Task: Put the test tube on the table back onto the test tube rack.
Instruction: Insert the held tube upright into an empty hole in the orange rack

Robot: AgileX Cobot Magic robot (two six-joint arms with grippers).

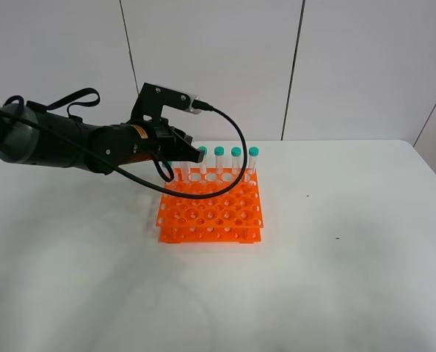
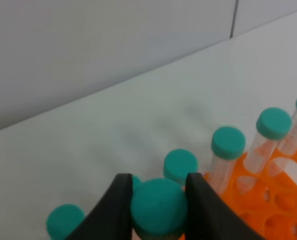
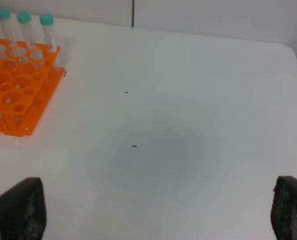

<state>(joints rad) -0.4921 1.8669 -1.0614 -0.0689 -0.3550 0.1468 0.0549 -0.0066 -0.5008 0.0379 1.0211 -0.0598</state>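
My left gripper (image 2: 158, 178) is shut on the teal cap of the test tube (image 2: 158, 207), with a black finger on each side of it. In the exterior high view this gripper (image 1: 174, 161) hangs over the back left corner of the orange test tube rack (image 1: 211, 213), and the held tube is mostly hidden behind it. Other teal-capped tubes (image 1: 235, 158) stand upright in the rack's back row, close beside the held one (image 2: 227, 150). My right gripper (image 3: 156, 202) is open and empty above the bare white table (image 3: 188, 125), well right of the rack (image 3: 13, 95).
The rack's front rows of holes (image 1: 218, 220) hold no tubes. The white table (image 1: 335, 264) spreads wide around the rack. A panelled white wall (image 1: 218, 66) stands just behind the table's back edge. A black cable (image 1: 233, 139) loops from the left wrist over the rack.
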